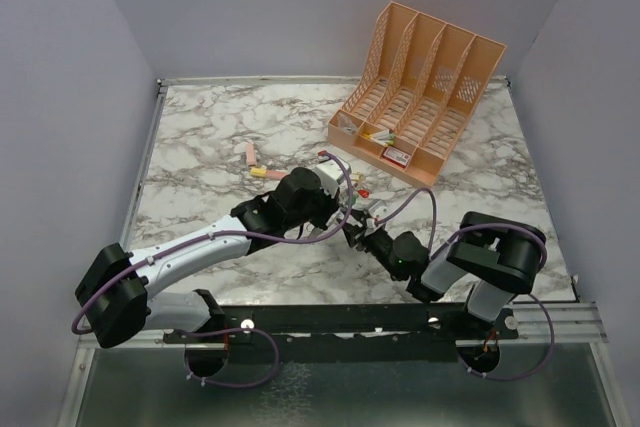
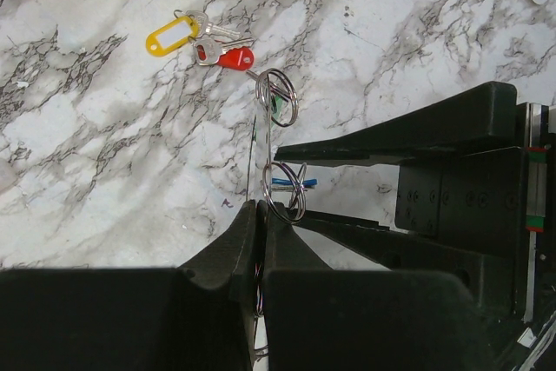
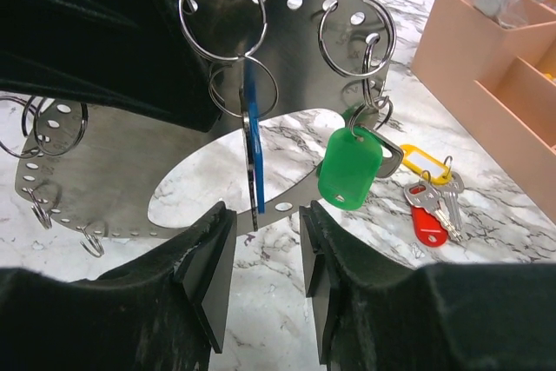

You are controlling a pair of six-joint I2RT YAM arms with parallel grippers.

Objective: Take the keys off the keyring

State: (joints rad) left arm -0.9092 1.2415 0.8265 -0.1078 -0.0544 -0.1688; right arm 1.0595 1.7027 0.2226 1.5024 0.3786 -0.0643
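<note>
Steel keyring [image 3: 130, 171] fills mid-frame, its edge clenched by the left tool [image 2: 259, 210]. The right tool [image 3: 263, 215] is partly spread, pads flanking the hanging blue tag [image 3: 252, 145]. A green tag [image 3: 350, 167] hangs beside it. Loose keys [image 3: 432, 202] lie lower right on the worktop [image 3: 504, 241], before the organiser [image 3: 486, 84].
</note>
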